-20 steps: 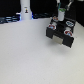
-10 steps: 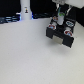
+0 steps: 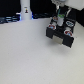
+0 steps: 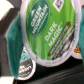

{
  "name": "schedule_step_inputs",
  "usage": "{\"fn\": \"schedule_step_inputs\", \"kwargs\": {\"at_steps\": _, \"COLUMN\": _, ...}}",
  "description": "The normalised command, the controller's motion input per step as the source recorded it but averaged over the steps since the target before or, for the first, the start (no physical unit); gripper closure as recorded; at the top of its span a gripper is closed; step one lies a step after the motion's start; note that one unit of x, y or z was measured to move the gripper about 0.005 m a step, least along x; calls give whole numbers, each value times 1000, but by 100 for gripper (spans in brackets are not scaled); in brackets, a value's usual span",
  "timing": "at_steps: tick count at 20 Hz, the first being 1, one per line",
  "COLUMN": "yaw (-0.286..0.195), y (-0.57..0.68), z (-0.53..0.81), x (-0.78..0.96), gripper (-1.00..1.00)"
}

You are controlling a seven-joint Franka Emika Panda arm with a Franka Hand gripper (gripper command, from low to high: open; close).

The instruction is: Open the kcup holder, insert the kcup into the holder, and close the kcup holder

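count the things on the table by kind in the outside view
kcup holder: 1
kcup with green top, held at the claw above the holder: 1
pods with reddish lids on the holder: 3 discernible, blurry
pod with a dark and teal lid on the holder: 1
white bottle-like object: 1
total: 7

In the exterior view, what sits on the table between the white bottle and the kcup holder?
Nothing: only bare white table between the white bottle and kcup holder, in the exterior view.
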Motion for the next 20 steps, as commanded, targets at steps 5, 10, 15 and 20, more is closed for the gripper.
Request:
{"fn": "schedule_step_inputs", "kwargs": {"at_steps": 5, "yaw": -10, "y": 31, "z": 142, "x": 312, "gripper": 100}}
{"fn": "schedule_step_inputs", "kwargs": {"at_steps": 10, "yaw": -27, "y": 177, "z": 233, "x": 486, "gripper": 100}}
{"fn": "schedule_step_inputs", "kwargs": {"at_steps": 15, "yaw": -14, "y": 46, "z": 79, "x": 238, "gripper": 100}}
{"fn": "schedule_step_inputs", "kwargs": {"at_steps": 20, "yaw": 20, "y": 6, "z": -182, "x": -4, "gripper": 100}}
